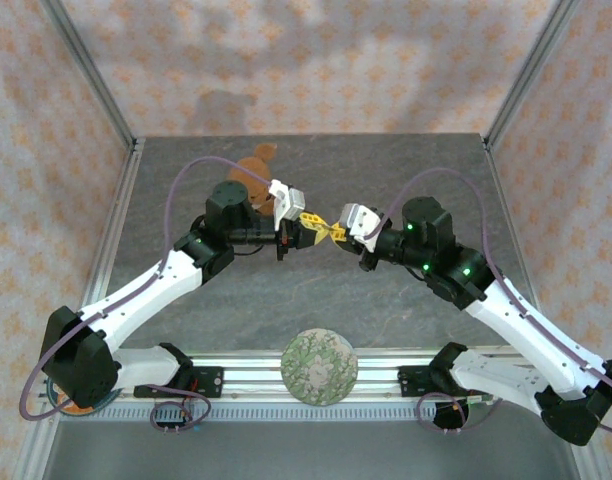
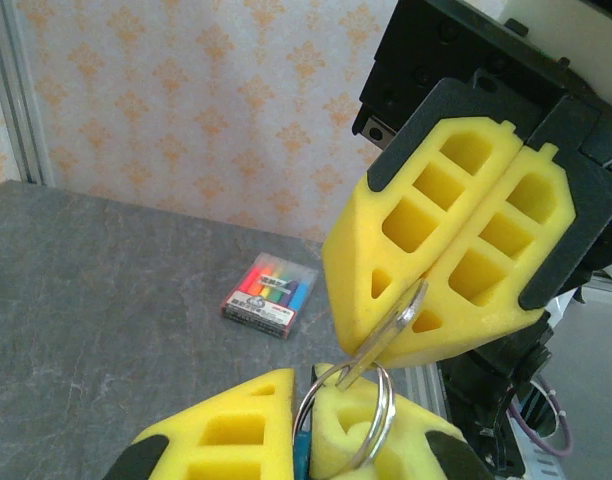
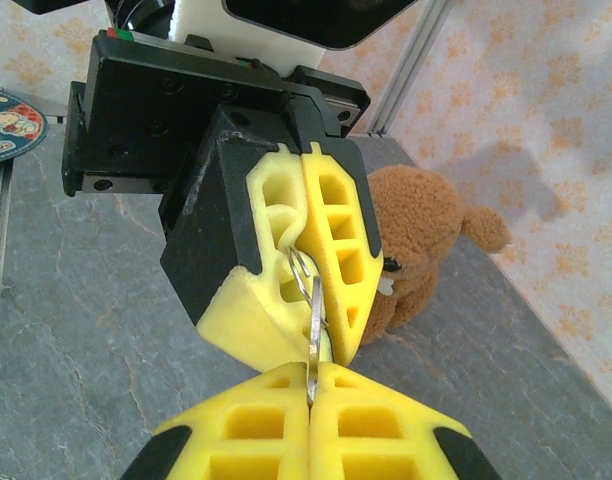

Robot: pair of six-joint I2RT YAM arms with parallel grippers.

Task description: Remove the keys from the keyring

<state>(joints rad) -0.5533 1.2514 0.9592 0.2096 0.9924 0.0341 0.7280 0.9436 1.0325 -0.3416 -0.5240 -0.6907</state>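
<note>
Yellow foam fingers of both grippers meet above the middle of the grey table (image 1: 406, 165), tip to tip. The left gripper (image 2: 321, 440) is closed on the keyring (image 2: 378, 420): the steel ring sits pinched between its two pads, with part of the loop standing clear of the tips. The right gripper (image 3: 311, 395) is clamped flat, no gap between its fingers, on the pale key (image 2: 386, 345). The key's blade runs out of the seam between the right fingers and passes through the ring, so this key is on the ring and is held in the air, off the table.

A sliver of blue (image 2: 301, 455) shows between the left fingers beside the ring. It is probably the blue key, but too little is exposed to confirm this.

The teddy bear (image 3: 416, 250) sits on the table behind the left gripper, toward the far edge. The multicoloured packet (image 2: 271, 295) lies flat on the table, well apart from both grippers. A round patterned disc (image 1: 319, 366) rests on the rail at the near edge, between the two arm bases.
</note>
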